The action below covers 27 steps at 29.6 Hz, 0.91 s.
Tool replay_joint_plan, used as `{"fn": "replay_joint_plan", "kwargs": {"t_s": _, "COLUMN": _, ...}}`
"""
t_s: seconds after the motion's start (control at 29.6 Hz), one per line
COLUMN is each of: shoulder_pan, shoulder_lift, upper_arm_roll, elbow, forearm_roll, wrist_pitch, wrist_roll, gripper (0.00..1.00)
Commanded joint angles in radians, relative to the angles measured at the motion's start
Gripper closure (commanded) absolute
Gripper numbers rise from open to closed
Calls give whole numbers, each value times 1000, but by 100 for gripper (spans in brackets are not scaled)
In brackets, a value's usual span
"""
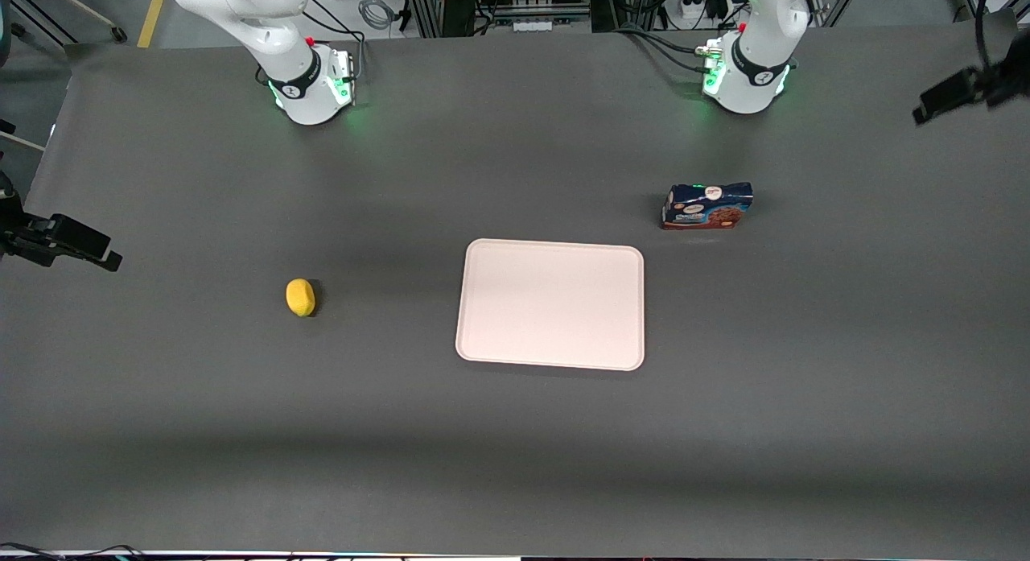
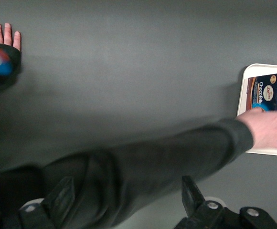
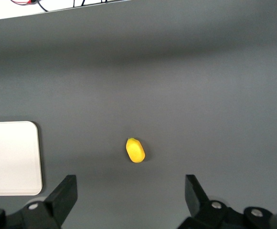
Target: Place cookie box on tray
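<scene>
Wide open over a stranger's sleeve
My gripper (image 2: 124, 202) hangs above the table (image 2: 129, 71), jaws spread wide, gripping nothing, a person's dark sleeve (image 2: 143, 162) beneath. My wrist view has the cookie box (image 2: 272, 93) on the tray (image 2: 241, 95) under that person's hand (image 2: 270, 129). The front view instead shows the tray bare at mid-frame, with the box on the table in the upper frame, toward my end.

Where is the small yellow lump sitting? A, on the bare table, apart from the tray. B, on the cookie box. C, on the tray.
A: the yellow lump lies on the table, apart from the tray; the gripper hangs open above the table.
</scene>
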Motion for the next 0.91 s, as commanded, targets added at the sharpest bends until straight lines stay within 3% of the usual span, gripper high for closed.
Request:
{"fn": "replay_joint_plan", "kwargs": {"t_s": 0.0, "shoulder_pan": -7, "shoulder_lift": -50, "upper_arm_roll": -32, "elbow": 38, "forearm_roll": -30, "wrist_pitch": -131, "wrist_roll": -270, "gripper": 0}}
{"fn": "replay_joint_plan", "kwargs": {"t_s": 0.3, "shoulder_pan": -9, "shoulder_lift": -110, "upper_arm_roll": -153, "elbow": -55, "forearm_roll": -71, "wrist_pitch": -142, "wrist_roll": -705, "gripper": 0}}
{"fn": "replay_joint_plan", "kwargs": {"t_s": 0.68, "shoulder_pan": -12, "shoulder_lift": -364, "upper_arm_roll": -193, "elbow": -559, "forearm_roll": -143, "wrist_pitch": 246, "wrist_roll": -951, "gripper": 0}}
{"fn": "replay_joint_plan", "kwargs": {"t_s": 0.88, "shoulder_pan": -18, "shoulder_lift": -388, "upper_arm_roll": -274, "elbow": -733, "forearm_roll": -175, "wrist_pitch": 439, "wrist_roll": -1068, "gripper": 0}}
